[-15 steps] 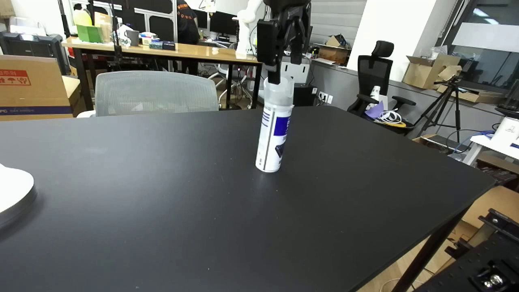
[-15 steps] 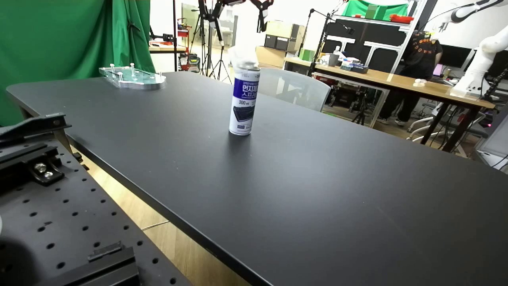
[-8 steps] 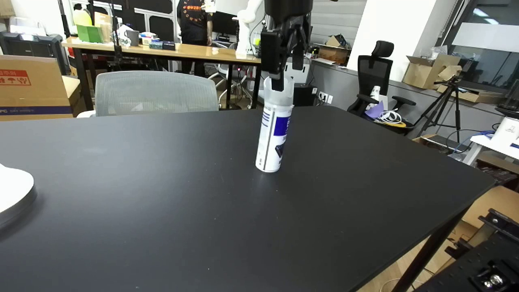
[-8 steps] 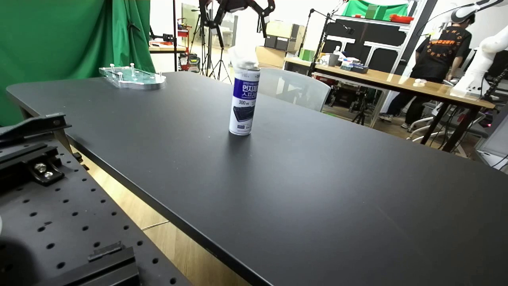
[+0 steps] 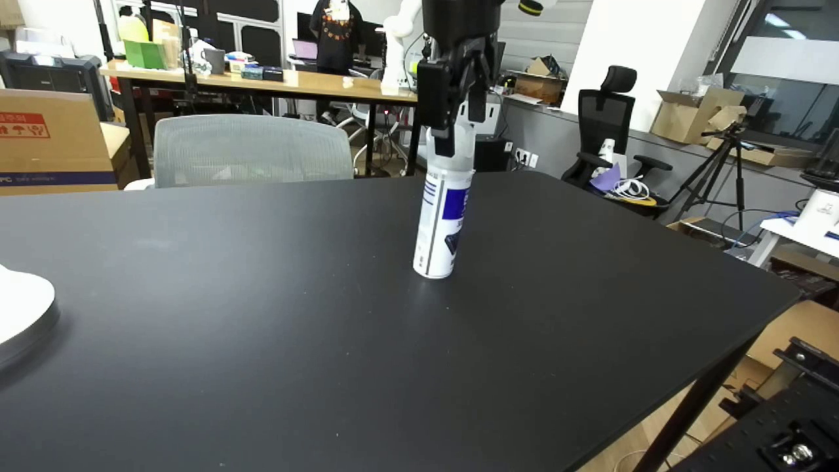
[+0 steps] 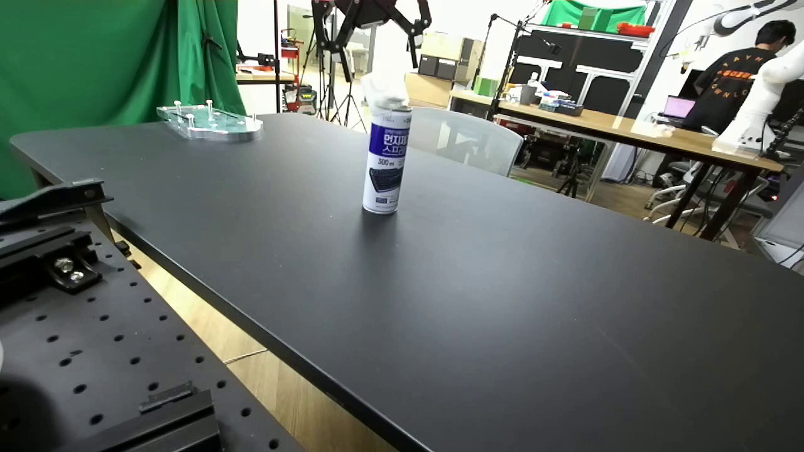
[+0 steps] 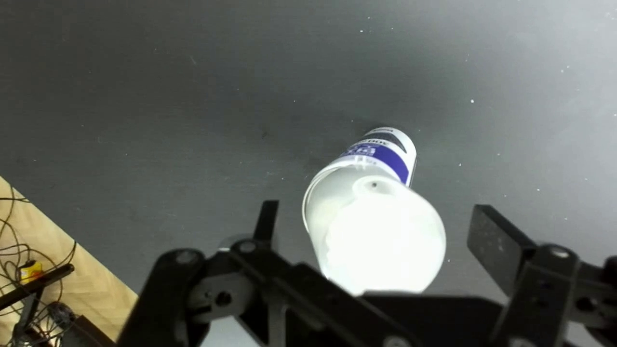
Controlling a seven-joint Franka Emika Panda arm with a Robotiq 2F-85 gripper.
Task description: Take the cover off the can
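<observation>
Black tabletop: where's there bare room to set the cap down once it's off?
In an exterior view, the black tabletop is bare from the spray can to the near edge, and between can and pegged board. Crowded: at the translucent cap, straddled by the open end effector.

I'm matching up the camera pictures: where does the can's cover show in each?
In an exterior view: cover, above centre, slightly right.
In an exterior view: cover, washed out, above centre, slightly left.
Wrist view: cover, right of and below centre.
Shared landmark: blue patch on the can.
</observation>
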